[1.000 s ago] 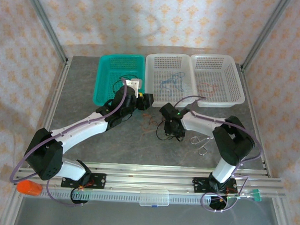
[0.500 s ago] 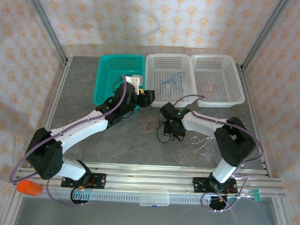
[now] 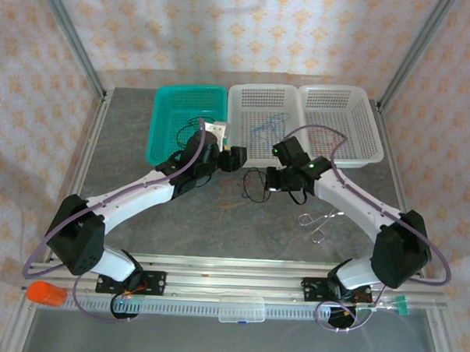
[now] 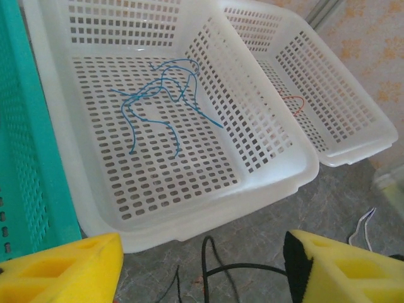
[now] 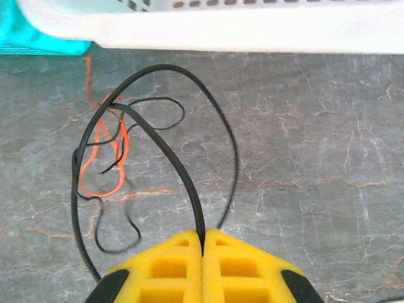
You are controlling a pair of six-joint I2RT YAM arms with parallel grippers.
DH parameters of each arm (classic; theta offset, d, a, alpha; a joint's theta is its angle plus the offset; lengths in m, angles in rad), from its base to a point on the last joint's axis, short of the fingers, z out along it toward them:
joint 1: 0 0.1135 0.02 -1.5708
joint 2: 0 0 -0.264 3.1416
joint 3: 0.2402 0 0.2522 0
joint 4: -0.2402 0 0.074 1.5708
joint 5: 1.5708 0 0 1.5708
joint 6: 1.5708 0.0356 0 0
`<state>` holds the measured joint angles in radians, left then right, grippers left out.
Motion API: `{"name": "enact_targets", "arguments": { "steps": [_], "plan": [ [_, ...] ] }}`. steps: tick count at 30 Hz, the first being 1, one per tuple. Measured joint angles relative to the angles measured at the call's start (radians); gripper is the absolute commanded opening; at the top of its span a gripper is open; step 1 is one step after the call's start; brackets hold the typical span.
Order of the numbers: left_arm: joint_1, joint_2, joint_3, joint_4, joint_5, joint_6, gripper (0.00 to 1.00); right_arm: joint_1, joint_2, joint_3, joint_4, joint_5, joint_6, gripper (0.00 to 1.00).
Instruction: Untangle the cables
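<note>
We see a grey marbled table [image 3: 217, 222], a teal basket [image 3: 155, 133] far left, a white middle basket [image 3: 236, 106] holding a blue cable [image 4: 158, 88], a white right basket [image 3: 354, 127], a black cable [image 5: 167, 158] over an orange cable [image 5: 124, 148], yellow pads [image 5: 170, 265], and cream wallpaper [image 3: 226, 27] with orange flowers.

Basket wall [image 4: 189, 221] ahead — cables on tabletop [image 3: 217, 222]

The table [image 5: 303, 126] is being shown as matt, veined, stone-like grey. The white baskets [image 4: 278, 183] are being seen as smooth, glossy perforated plastic. The pads [image 5: 192, 265] are being shown as matt yellow, the black cable [image 5: 158, 67] as smooth, the tool [image 3: 316, 224] as bare metal.
</note>
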<state>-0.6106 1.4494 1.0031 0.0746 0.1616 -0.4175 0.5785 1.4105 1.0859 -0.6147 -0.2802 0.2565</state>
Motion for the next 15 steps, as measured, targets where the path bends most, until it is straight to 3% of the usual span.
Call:
{"name": "enact_targets", "arguments": {
  "steps": [15],
  "plan": [
    [-0.054, 0.046, -0.006, -0.001, 0.146, 0.052, 0.74, -0.006, -0.107, 0.057, -0.013, -0.009, -0.177, 0.00]
  ]
}}
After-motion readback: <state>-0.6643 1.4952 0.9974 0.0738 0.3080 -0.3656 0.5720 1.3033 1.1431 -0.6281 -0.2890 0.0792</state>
